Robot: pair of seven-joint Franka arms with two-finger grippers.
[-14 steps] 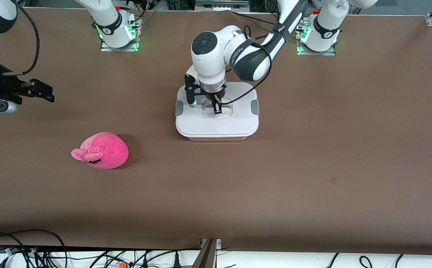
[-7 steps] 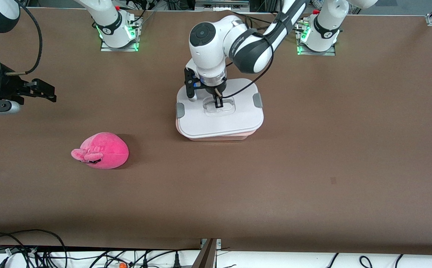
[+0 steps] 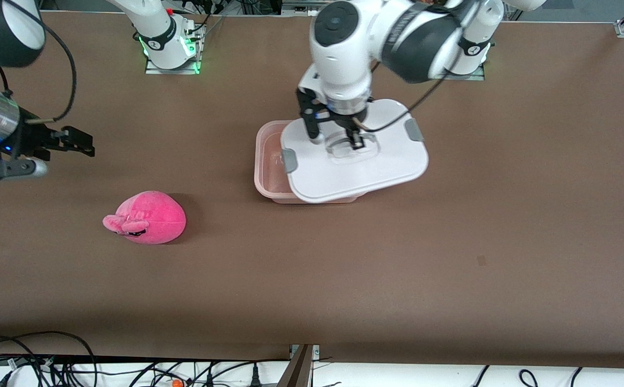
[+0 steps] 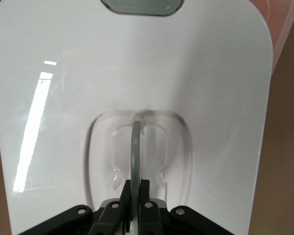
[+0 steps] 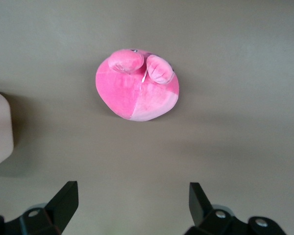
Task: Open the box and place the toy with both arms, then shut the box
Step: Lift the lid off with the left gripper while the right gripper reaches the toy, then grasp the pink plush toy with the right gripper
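Observation:
The translucent pink box (image 3: 270, 161) stands mid-table, partly uncovered. My left gripper (image 3: 356, 142) is shut on the clear handle (image 4: 135, 152) of the white lid (image 3: 392, 161) and holds the lid above the box, shifted toward the left arm's end. The lid (image 4: 88, 73) fills the left wrist view. The pink plush toy (image 3: 148, 217) lies on the table nearer the front camera, toward the right arm's end. My right gripper (image 3: 78, 144) is open and empty in the air over the table, short of the toy (image 5: 137, 88), which shows in the right wrist view between and ahead of its fingers (image 5: 63, 200).
The brown table (image 3: 451, 242) spreads around the box and the toy. The arm bases (image 3: 169, 45) stand along the table's top edge. Cables hang below the table's front edge (image 3: 75, 365). A corner of the box (image 5: 0, 127) shows in the right wrist view.
My left gripper has lifted the lid off the box and carried it toward the left arm's end, uncovering part of the box. My right gripper has edged toward the toy.

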